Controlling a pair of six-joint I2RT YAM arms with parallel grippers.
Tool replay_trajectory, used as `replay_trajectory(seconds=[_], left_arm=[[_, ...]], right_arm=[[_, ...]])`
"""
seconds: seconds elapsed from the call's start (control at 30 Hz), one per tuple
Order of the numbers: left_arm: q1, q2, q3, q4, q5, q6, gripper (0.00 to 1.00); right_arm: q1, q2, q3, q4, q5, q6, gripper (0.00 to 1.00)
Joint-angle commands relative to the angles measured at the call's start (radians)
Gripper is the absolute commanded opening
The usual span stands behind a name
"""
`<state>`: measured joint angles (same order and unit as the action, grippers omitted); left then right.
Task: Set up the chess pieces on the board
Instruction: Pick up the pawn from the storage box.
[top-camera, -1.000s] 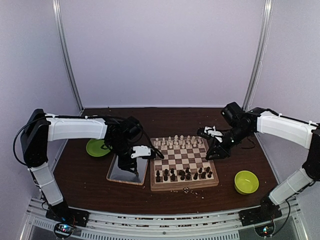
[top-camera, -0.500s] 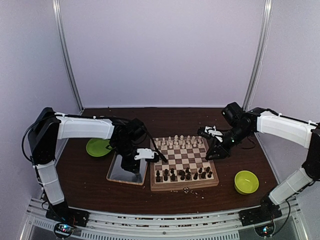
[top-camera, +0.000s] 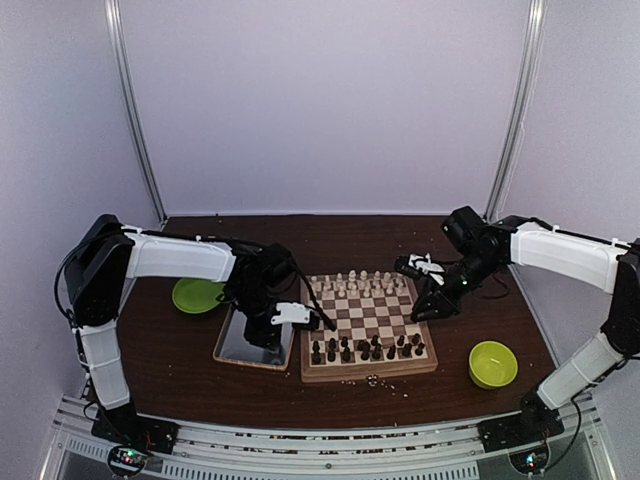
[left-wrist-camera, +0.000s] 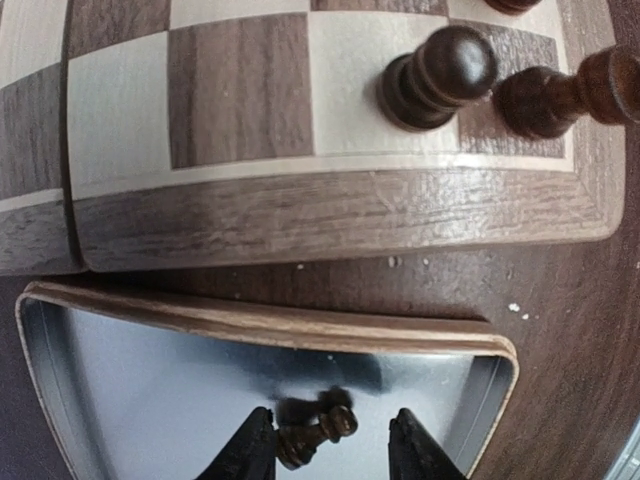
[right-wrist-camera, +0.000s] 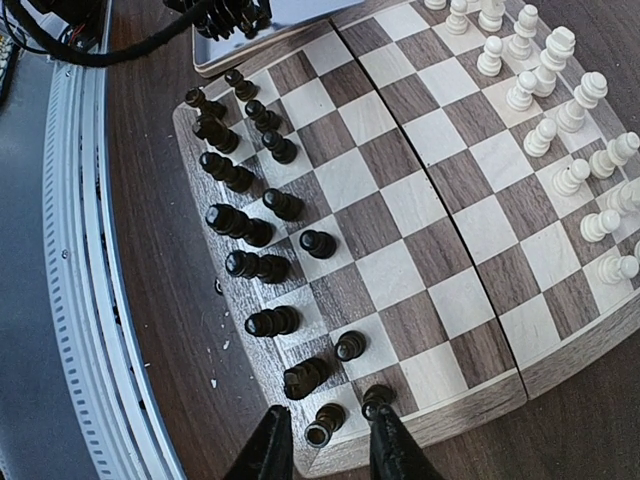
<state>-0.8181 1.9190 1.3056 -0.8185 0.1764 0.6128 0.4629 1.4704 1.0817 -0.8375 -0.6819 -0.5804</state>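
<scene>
Two robot arms at a dark tabletop; a chessboard lies in the middle with a silver tray just beside its left edge. Dark men crowd the board's two near rows, several out of line. The left gripper hangs low in the tray, its jaws spread either side of one dark piece lying on its side; a gap shows on one side. The right gripper is high over the board's right edge, jaws part open and empty. Likely step: picking the tray piece; close squarely across its waist, lift above the tray's rim, and set it upright on a free near square without brushing its neighbours.
</scene>
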Motion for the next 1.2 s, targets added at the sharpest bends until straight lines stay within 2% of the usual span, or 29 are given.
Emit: replay_trajectory(seconds=[0.0, 0.37, 0.7, 0.93, 1.17], left_arm=[[-0.012, 0.028, 0.021, 0.024, -0.027, 0.02, 0.4], [-0.032, -0.008, -0.034, 0.046, -0.102, 0.013, 0.4], [-0.066, -0.014, -0.075, 0.055, -0.166, -0.007, 0.26], [-0.075, -0.049, -0.108, 0.053, -0.206, -0.04, 0.31], [-0.077, -0.058, -0.124, 0.059, -0.192, -0.065, 0.3]], right_arm=[[-0.007, 0.007, 0.003, -0.006, -0.022, -0.012, 0.27], [-0.011, 0.009, 0.003, -0.008, -0.031, -0.011, 0.27], [-0.013, 0.007, 0.002, -0.011, -0.034, -0.015, 0.27], [-0.016, 0.005, 0.003, -0.012, -0.038, -0.016, 0.27], [-0.017, 0.008, 0.006, -0.014, -0.044, -0.018, 0.27]])
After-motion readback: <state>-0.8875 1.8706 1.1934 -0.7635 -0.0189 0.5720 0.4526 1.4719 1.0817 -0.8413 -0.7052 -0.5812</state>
